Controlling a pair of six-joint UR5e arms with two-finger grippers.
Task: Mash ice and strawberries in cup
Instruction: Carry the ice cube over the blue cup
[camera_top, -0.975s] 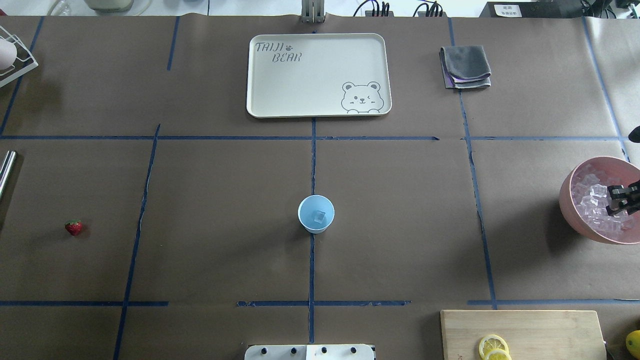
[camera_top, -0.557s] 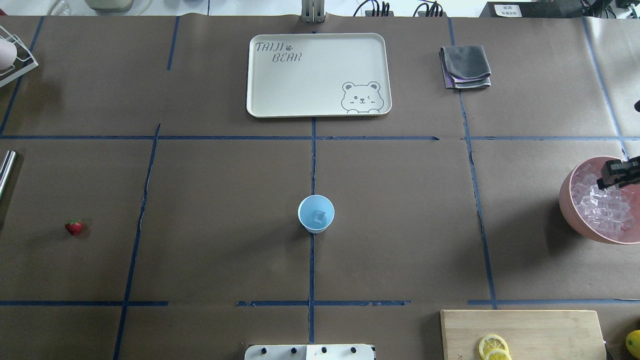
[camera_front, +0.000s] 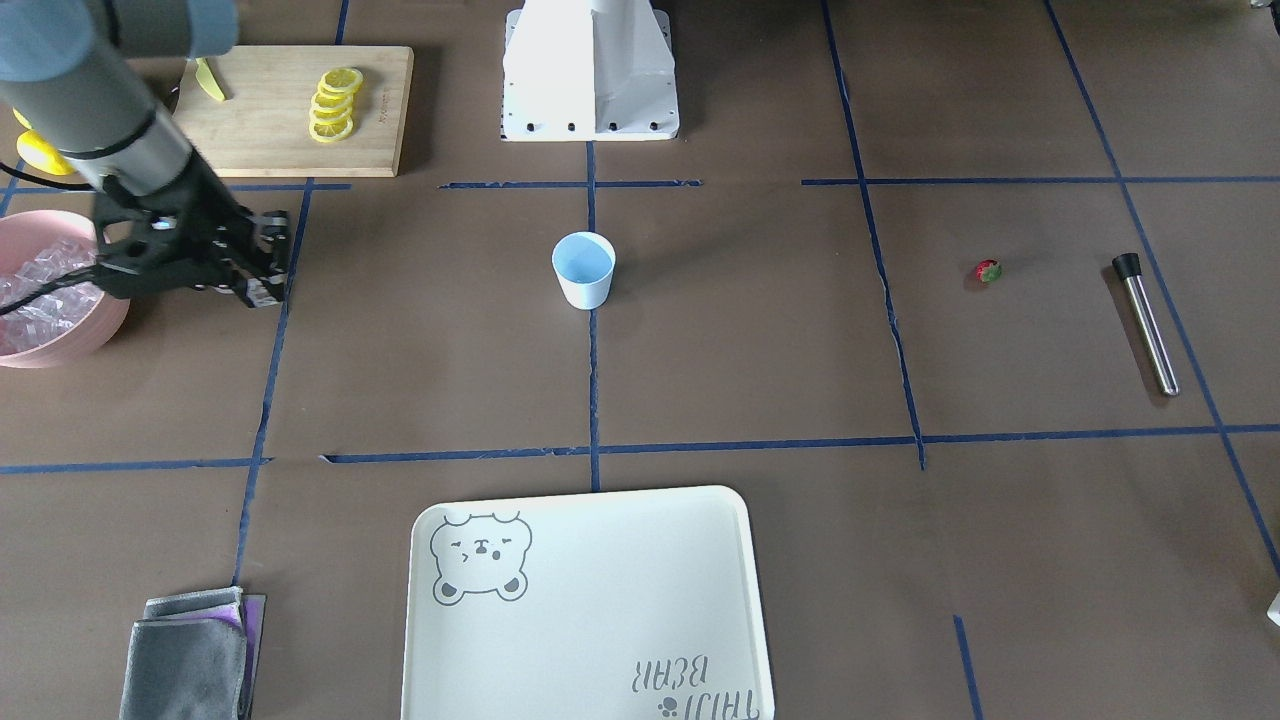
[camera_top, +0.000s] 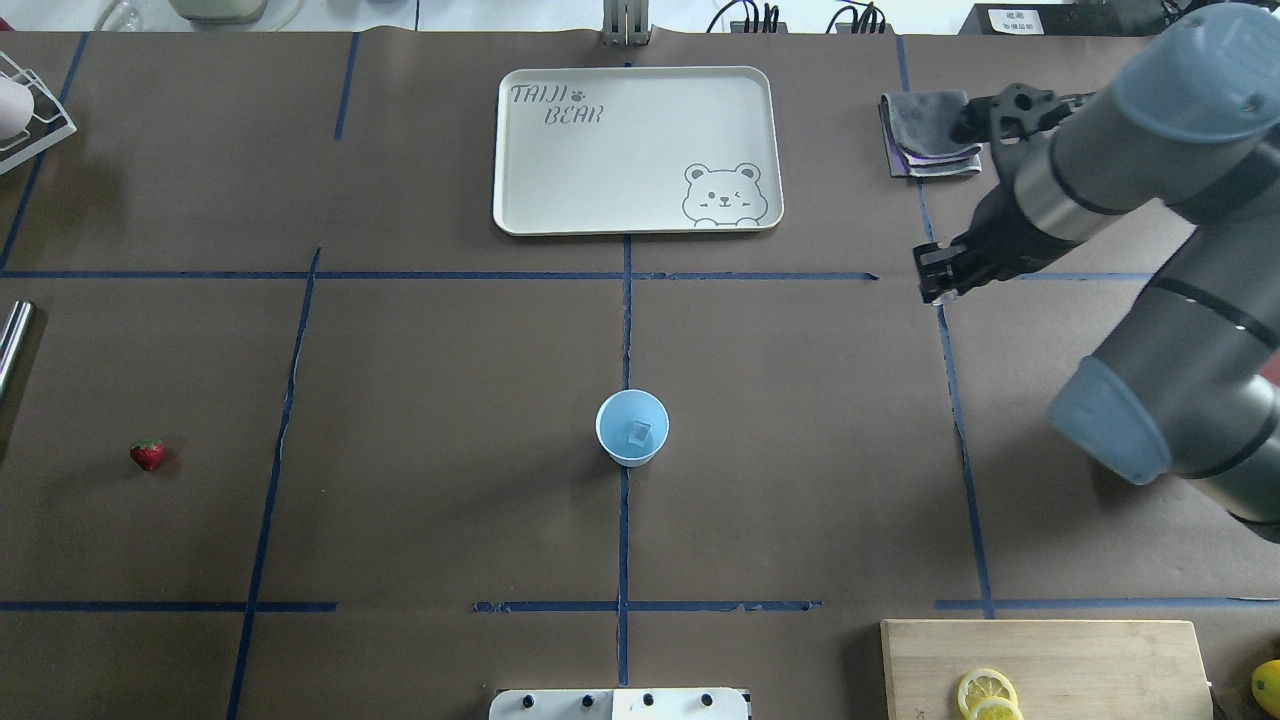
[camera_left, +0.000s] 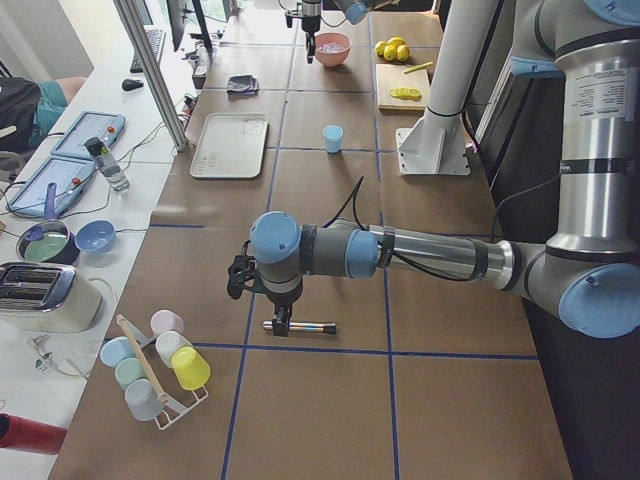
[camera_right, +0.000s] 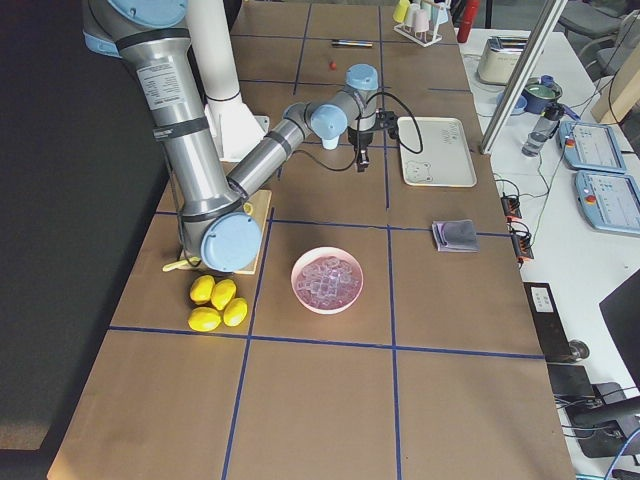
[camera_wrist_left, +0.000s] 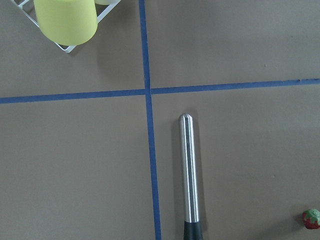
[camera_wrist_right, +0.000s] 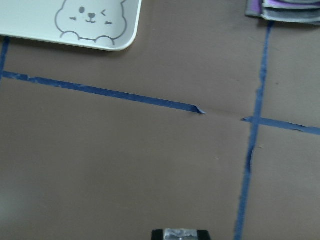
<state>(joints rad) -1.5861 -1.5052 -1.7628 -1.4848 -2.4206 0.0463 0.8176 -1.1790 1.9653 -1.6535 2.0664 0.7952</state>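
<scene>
Our right gripper pinched an ice cube, well apart from the cup, which held a second cube. The strawberry lay far off. Whether our left gripper was spread, we couldn't tell.

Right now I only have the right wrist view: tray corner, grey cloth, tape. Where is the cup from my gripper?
Observer: In the overhead view the cup stands at the centre of the table, nearer the robot than the right gripper and to its left.
Operator: Anything in it?
Observer: One ice cube.
Operator: And the strawberry?
Observer: It lies on the table far on the robot's left, outside the cup.
</scene>
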